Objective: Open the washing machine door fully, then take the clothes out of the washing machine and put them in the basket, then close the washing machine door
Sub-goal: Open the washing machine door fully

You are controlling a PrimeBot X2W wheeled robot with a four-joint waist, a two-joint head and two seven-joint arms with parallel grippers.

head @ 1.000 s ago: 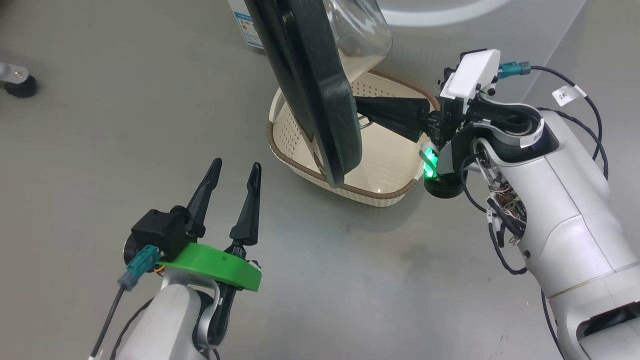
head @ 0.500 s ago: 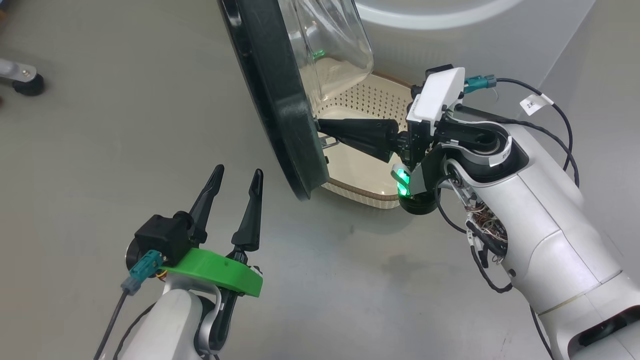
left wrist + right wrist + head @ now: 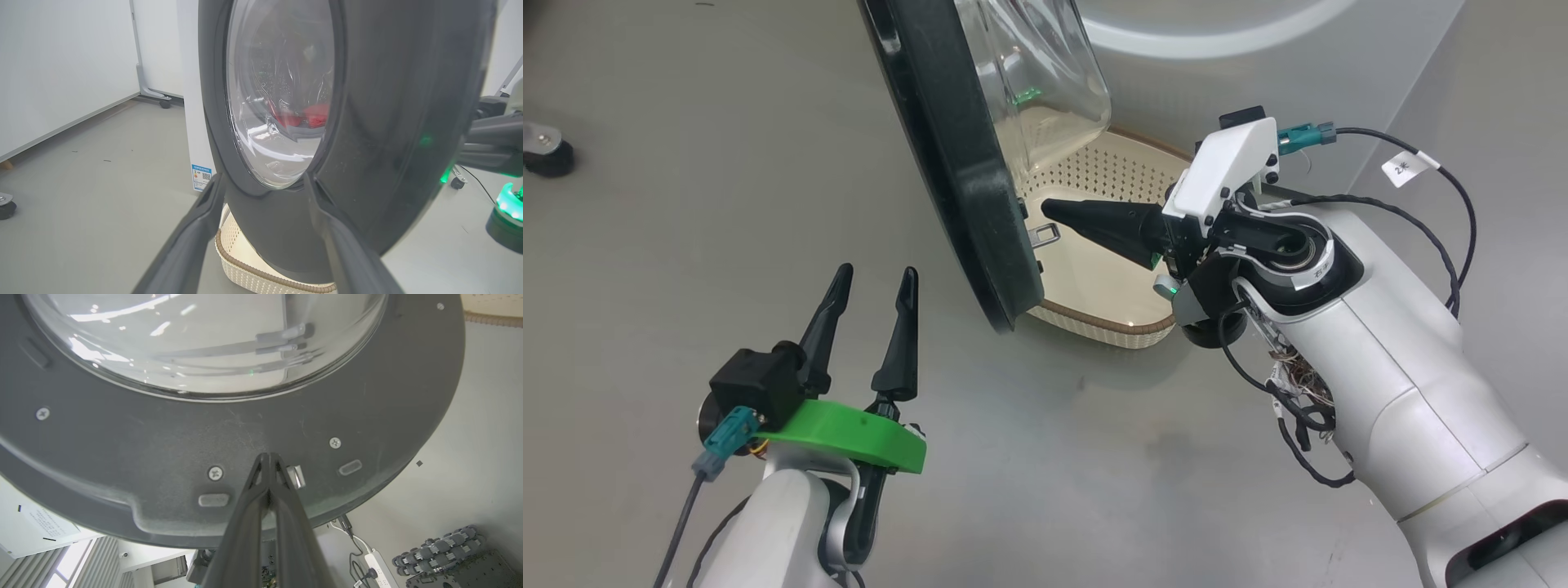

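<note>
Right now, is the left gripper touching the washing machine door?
Apart. The head view shows bare floor between the left gripper and the washing machine door. The left wrist view's overlap is only line of sight.

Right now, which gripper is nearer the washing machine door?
Right. The right gripper, jaws shut, points at the inner face of the washing machine door; the left gripper, jaws apart, sits farther off the outer side.

One washing machine (image 3: 192, 102), one door (image 3: 956, 163), one basket (image 3: 1094, 322), one left gripper (image 3: 876, 271), one right gripper (image 3: 1049, 209); red clothes (image 3: 302, 116), number unclear.
</note>
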